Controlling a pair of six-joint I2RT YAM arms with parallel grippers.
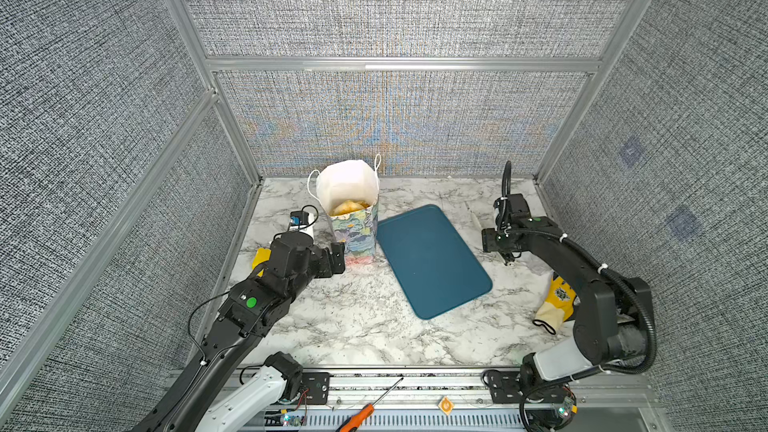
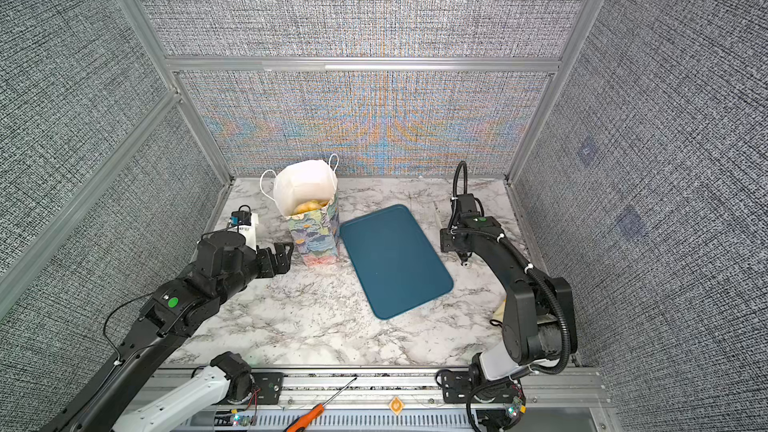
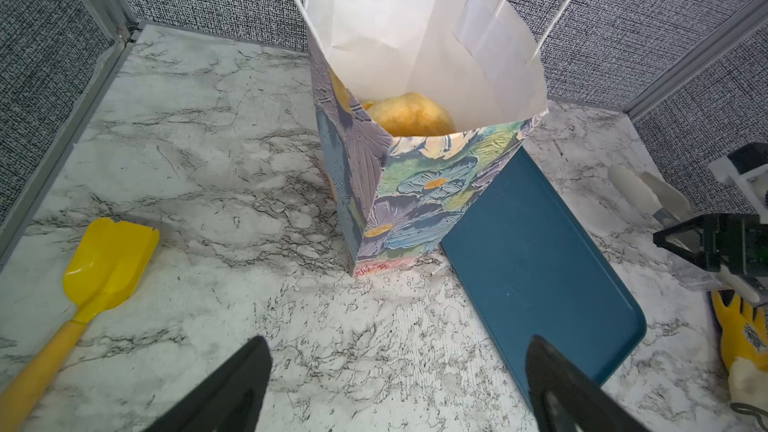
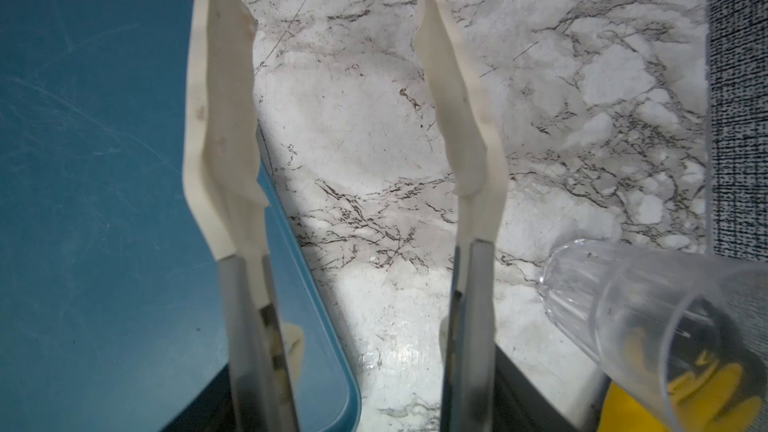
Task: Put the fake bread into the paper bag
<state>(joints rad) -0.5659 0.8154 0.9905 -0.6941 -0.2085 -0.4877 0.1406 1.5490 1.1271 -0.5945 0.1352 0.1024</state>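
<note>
The paper bag (image 1: 357, 234) (image 2: 318, 238) (image 3: 415, 184) stands upright at the back left of the marble table, its mouth open and its white lining showing. Golden fake bread (image 1: 348, 206) (image 2: 309, 205) (image 3: 409, 116) lies inside it, partly hidden by the bag's wall. My left gripper (image 1: 338, 257) (image 2: 286, 257) (image 3: 397, 342) hovers open and empty just left of the bag's base. My right gripper (image 1: 492, 241) (image 4: 365, 401) is to the right of the teal tray (image 1: 432, 259) (image 4: 83, 160), part open, holding white-tipped metal tongs (image 4: 220, 97) (image 3: 648, 197) that hold nothing.
A yellow toy spade (image 3: 108, 259) (image 1: 259, 259) lies left of the bag under my left arm. A yellow and white glove (image 1: 557, 305) and a clear plastic cup (image 4: 648, 313) lie at the right edge. A screwdriver (image 1: 365, 409) rests on the front rail. Grey walls enclose three sides.
</note>
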